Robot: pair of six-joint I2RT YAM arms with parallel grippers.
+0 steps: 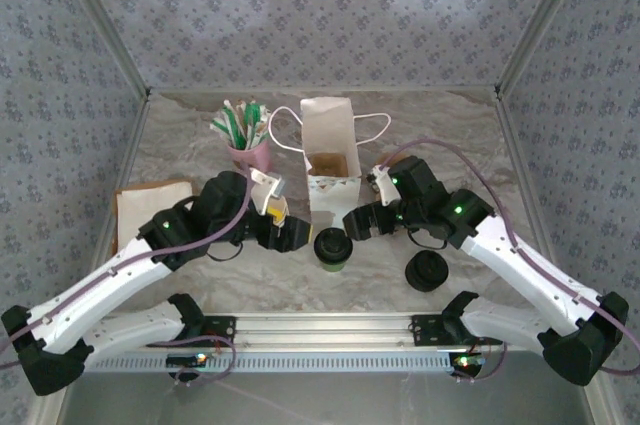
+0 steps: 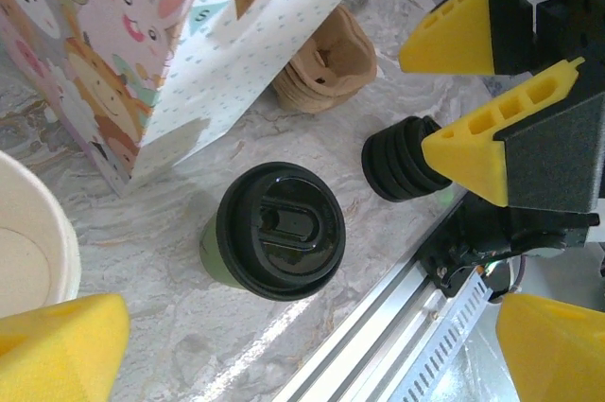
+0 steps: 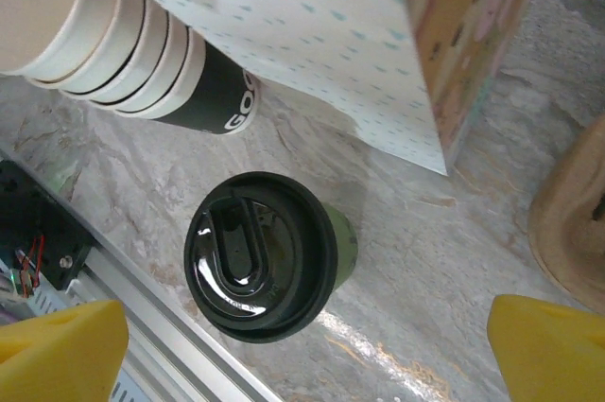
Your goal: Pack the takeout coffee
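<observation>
The takeout coffee [image 1: 332,247] is a small cup with an olive-green side and a round black lid, standing upright on the marble table in front of the paper bag [image 1: 330,150]. My left gripper [image 1: 287,233] hovers just left of it, open, with the cup [image 2: 281,230] ahead of its yellow fingertips [image 2: 57,345]. From the right, my right gripper [image 1: 360,223] faces the cup [image 3: 269,255], open as well, and nothing sits between its fingertips [image 3: 553,345]. Neither gripper touches the cup. The bag [image 2: 170,52] stands open at the top.
A stack of black lids [image 1: 427,270] sits right of the cup. Lidless cups [image 3: 123,38] lie stacked beside the bag. Brown sleeves [image 2: 326,61] rest right of it. A pink cup of stirrers [image 1: 250,150] and brown napkins [image 1: 150,207] stand at the left. The metal rail [image 1: 320,325] runs along the near edge.
</observation>
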